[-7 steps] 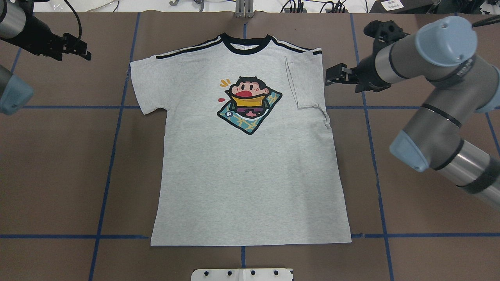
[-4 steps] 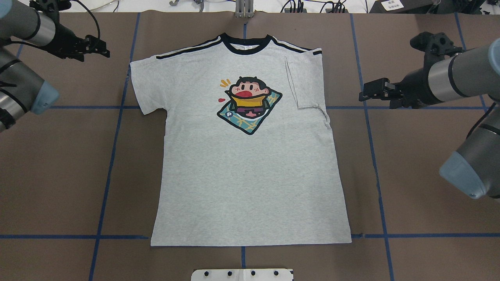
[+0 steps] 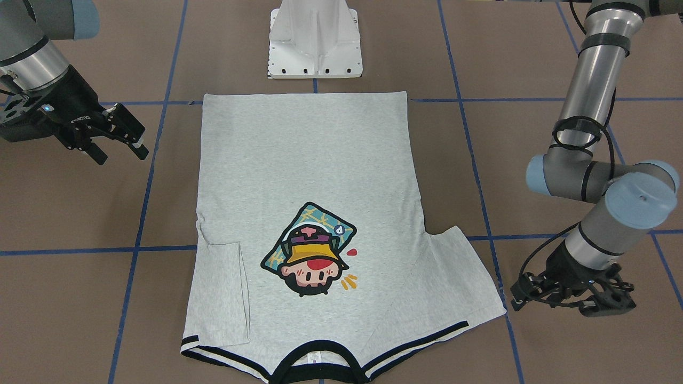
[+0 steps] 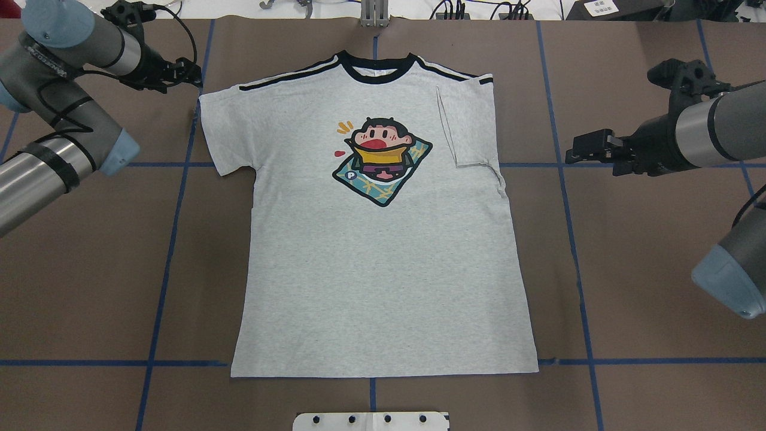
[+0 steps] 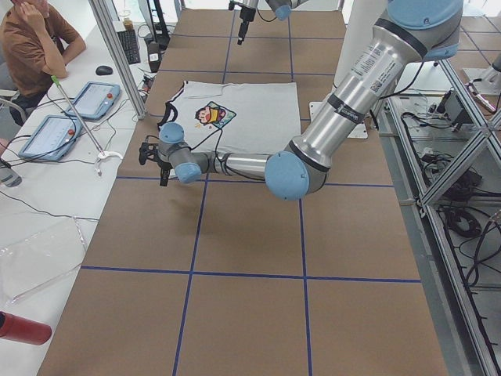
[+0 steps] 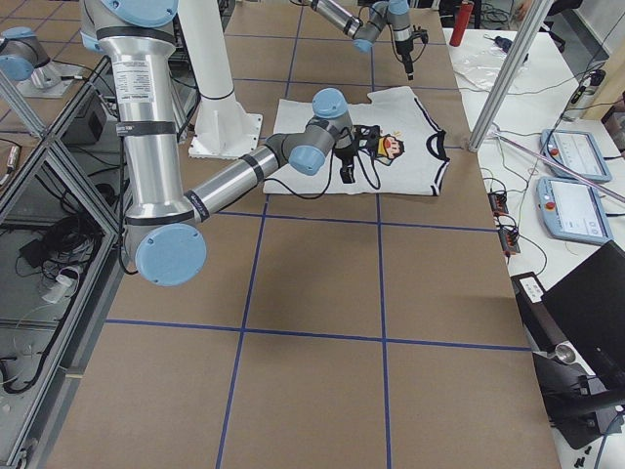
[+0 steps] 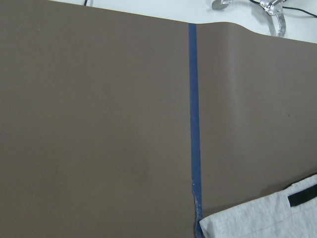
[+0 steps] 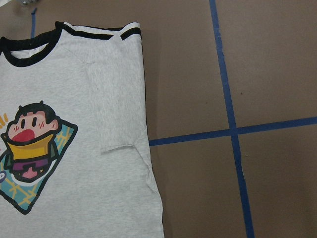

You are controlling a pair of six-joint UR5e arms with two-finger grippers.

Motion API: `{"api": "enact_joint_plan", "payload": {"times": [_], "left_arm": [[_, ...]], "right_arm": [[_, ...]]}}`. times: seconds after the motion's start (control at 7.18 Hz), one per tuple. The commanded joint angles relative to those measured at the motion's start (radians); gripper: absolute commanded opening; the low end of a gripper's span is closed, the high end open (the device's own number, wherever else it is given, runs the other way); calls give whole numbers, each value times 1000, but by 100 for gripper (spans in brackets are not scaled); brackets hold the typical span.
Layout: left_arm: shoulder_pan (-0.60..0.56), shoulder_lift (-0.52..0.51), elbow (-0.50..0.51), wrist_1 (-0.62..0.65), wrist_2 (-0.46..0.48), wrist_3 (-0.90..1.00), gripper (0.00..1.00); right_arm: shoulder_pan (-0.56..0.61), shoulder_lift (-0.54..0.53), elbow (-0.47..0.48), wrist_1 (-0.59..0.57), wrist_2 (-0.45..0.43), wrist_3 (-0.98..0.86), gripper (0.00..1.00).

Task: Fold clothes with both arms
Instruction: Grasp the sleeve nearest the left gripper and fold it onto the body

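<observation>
Heather-grey T-shirt (image 4: 383, 269) is laid flat, print up, on the brown-covered bench (image 4: 90, 269). The cartoon print (image 4: 383, 161) is seen on the T-shirt's chest, below the black neckband (image 4: 377, 69).

The sleeve on the right arm's side (image 4: 470, 129) is folded inward onto the T-shirt's chest. The other sleeve (image 4: 221, 131) is spread out flat.

The right tool (image 3: 122, 154) is held above the bench, well clear of the T-shirt's folded-sleeve side. Its fingers are spread and nothing is gripped.

The left tool (image 3: 515, 298) is held just beside the outer corner of the T-shirt's spread sleeve. Its fingers are seen apart in the front-facing view and nothing is pinched. That sleeve corner (image 7: 262, 220) is caught at the lower edge of the left wrist view.

A white pedestal (image 3: 315, 42) is noted just beyond the T-shirt's hem. Blue tape lines (image 4: 173, 239) run under and around the T-shirt.
</observation>
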Motion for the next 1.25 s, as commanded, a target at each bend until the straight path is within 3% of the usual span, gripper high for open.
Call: {"api": "enact_joint_plan", "payload": {"times": [0.0, 0.7, 0.84, 0.97, 1.11], "left_arm": [[35, -11, 9, 0, 17, -22, 73], [49, -11, 18, 0, 19, -14, 48], [50, -11, 18, 0, 19, -14, 35], [50, -11, 18, 2, 17, -11, 0], [49, -13, 13, 0, 17, -3, 0]], "right_arm": [[-1, -4, -2, 0, -2, 0, 100], [-1, -7, -1, 0, 1, 8, 100], [-1, -7, -1, 0, 6, 8, 100], [-1, -7, -1, 2, 7, 10, 100], [-1, -7, -1, 2, 7, 10, 100]]}}
